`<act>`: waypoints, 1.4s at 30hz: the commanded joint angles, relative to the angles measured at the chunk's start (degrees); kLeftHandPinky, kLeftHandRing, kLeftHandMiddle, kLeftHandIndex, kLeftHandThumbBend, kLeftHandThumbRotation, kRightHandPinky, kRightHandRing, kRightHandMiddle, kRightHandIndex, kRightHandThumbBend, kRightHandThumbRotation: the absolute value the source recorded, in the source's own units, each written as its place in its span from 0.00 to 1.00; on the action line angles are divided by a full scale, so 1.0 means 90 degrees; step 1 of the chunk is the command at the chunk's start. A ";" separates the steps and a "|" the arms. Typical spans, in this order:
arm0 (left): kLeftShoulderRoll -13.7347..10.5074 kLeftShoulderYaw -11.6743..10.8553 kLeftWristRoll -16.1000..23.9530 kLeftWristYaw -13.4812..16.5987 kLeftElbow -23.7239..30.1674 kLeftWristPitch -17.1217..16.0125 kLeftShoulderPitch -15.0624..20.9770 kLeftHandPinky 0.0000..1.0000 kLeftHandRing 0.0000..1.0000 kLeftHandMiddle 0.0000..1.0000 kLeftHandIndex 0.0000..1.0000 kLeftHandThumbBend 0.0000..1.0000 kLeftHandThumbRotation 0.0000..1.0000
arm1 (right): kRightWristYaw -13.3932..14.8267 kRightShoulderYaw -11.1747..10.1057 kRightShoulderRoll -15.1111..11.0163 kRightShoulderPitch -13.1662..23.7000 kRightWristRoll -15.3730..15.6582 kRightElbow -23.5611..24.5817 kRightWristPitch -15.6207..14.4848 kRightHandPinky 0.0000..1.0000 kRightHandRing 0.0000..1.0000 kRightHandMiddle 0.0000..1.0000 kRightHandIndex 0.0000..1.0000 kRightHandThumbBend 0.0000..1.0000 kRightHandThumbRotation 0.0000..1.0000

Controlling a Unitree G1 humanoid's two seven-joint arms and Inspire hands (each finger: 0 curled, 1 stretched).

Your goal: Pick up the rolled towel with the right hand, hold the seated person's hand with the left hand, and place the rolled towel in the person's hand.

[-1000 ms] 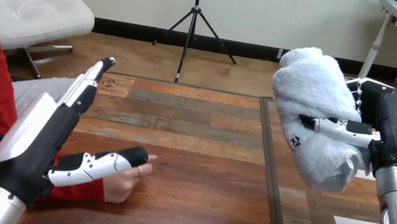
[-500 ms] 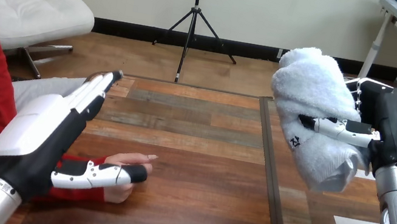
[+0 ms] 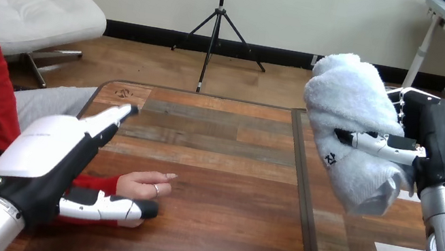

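Step in hand: taking the person's hand (image 3: 143,185). The left hand (image 3: 51,161) hovers above the wrist with its fingers straight over the far side and its thumb along the near side, not closed yet. Best to close gently round the wrist, no squeeze, and steady it on the table (image 3: 226,167) so the palm can open for the towel. The right hand (image 3: 434,145) is clenched round the rolled towel (image 3: 352,121), which is raised over the table's right part, well apart from the person's hand. The towel is white fluffy terry in a thick, soft roll, tilted.

Quick count: one rolled towel (image 3: 352,121), one person's hand (image 3: 143,185) on the surface (image 3: 230,182), plus two robot hands, left hand (image 3: 48,160) and right hand (image 3: 439,143).
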State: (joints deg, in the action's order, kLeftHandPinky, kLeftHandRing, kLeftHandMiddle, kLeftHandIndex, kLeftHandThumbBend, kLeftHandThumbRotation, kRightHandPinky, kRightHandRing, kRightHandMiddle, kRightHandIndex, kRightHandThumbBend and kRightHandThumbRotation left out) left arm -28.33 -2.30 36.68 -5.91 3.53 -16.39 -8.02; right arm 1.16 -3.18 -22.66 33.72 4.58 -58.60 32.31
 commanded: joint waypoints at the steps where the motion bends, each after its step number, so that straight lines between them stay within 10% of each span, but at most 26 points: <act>1: -0.0192 0.0052 0.0069 0.0068 -0.0063 0.0094 0.0490 0.86 0.91 0.94 0.93 1.00 0.71 | 0.0014 -0.0165 -0.0085 0.0345 -0.0092 0.0482 0.0051 0.30 0.35 0.41 0.43 0.83 0.00; 42: -0.0600 0.0456 0.0788 -0.0069 -0.0405 0.0952 0.0944 0.88 0.92 0.95 0.92 1.00 0.62 | -0.0036 -0.0195 -0.0109 0.0222 -0.0092 0.0708 0.0016 0.31 0.35 0.41 0.43 0.81 0.00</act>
State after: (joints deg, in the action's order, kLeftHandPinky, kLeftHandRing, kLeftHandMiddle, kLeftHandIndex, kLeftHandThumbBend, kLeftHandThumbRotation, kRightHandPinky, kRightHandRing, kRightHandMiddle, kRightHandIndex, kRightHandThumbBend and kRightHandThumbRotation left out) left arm -31.60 1.00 43.00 -6.21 0.69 -8.59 -3.45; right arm 0.30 -3.40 -22.70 33.67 4.36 -55.89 31.45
